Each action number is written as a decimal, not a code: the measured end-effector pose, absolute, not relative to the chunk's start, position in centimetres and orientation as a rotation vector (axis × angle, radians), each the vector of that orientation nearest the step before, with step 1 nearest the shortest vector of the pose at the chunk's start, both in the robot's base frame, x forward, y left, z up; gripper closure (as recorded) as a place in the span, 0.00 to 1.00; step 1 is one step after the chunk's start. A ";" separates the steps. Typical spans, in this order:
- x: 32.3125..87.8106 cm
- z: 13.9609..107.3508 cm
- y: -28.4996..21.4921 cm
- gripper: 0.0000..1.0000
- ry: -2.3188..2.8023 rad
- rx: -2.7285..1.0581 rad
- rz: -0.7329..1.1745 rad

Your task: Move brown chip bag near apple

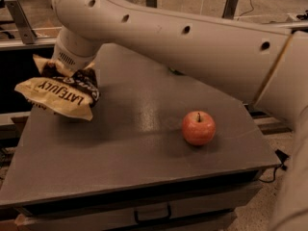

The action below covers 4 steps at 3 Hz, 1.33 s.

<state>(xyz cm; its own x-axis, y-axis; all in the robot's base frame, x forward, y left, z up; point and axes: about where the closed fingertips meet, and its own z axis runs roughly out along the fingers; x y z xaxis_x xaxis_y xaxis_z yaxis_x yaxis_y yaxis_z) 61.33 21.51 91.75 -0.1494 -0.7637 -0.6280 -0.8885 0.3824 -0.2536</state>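
Observation:
The brown chip bag (60, 91), dark brown and cream with "LATE JULY" lettering, hangs lifted above the left part of the grey table (130, 143). My gripper (72, 71) is shut on the bag's top; its end is mostly hidden behind the wrist and the bag. The red-orange apple (198, 128) with a short dark stem sits on the table to the right, well apart from the bag. My large beige arm crosses the top of the view from the right.
The table's front edge has a drawer with a handle (151, 214) below. Metal posts (19, 16) and a rail stand behind the table. A floor with cables lies beyond the right edge.

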 end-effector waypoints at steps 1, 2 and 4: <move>61.0 95.5 18.2 1.00 1.930 -1.352 0.077; 61.1 96.1 17.9 1.00 1.918 -1.346 0.055; 63.5 93.9 11.0 1.00 2.004 -1.195 0.184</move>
